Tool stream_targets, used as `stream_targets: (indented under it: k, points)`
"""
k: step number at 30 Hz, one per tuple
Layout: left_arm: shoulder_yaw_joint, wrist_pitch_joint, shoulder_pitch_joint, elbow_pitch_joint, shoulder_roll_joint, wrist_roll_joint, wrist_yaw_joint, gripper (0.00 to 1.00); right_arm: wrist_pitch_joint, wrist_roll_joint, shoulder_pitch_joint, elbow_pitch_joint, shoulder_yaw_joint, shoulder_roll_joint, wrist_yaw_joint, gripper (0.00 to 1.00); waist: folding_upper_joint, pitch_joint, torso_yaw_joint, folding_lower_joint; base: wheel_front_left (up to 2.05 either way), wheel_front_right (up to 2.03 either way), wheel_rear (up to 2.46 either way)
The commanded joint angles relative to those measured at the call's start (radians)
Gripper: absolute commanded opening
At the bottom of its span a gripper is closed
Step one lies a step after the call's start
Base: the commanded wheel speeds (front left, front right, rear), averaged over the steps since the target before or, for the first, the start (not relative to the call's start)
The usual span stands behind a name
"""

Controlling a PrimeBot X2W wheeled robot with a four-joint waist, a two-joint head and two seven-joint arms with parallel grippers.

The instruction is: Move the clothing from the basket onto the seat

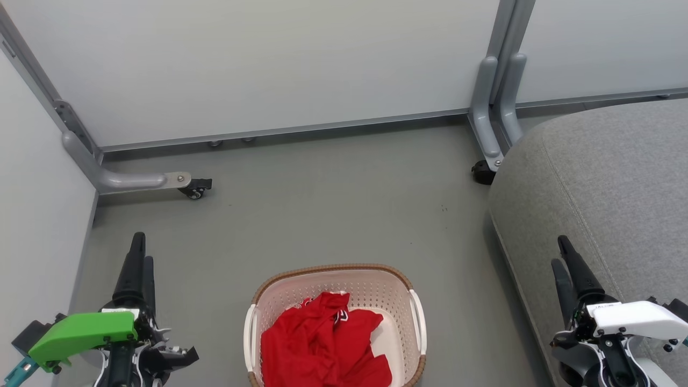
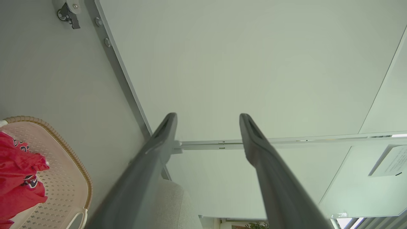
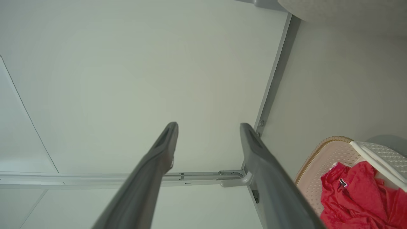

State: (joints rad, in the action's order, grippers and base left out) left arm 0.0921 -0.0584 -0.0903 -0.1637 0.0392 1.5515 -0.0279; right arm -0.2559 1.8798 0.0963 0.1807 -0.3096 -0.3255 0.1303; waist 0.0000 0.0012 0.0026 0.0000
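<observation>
Flanking basket (image 1: pixel 333 267): left gripper (image 1: pixel 143 250), right gripper (image 1: pixel 560 251), fingers (image 2: pixel 152 159) spread, empty.

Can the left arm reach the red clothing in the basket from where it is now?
Probably yes: the clothing lies uncovered in the basket, and nothing stands between it and the open left gripper.

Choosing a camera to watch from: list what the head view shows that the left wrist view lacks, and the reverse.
Head view: the right gripper and both white handles of the basket. Left wrist view: the open gap between the left gripper fingers, and a paper notice on a panel. Both: the basket, the red clothing inside it, the grey seat and a caster.
</observation>
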Motion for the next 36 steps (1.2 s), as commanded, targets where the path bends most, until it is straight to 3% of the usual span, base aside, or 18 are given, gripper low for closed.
stream_targets:
  k: [1,18,36]
  points:
    - [-0.005,0.013,-0.012,0.018,0.005,-0.028,-0.010,1.00,-0.002,-0.044,0.009,-0.017,0.020,-0.001,0.000,1.00,0.0000,0.000,0.000,0.0000,0.00,0.00,0.00]
    - [-0.019,0.083,-0.022,0.020,0.007,-0.333,-0.024,1.00,-0.003,-0.417,0.010,-0.039,0.078,0.061,0.000,1.00,0.0000,0.002,0.003,0.0000,0.00,0.00,0.00]
    - [-0.073,0.146,-0.014,0.037,0.009,-0.713,0.024,1.00,-0.005,-0.792,0.003,-0.060,0.135,0.117,0.000,1.00,0.0000,0.004,0.009,0.0000,0.00,0.00,0.00]
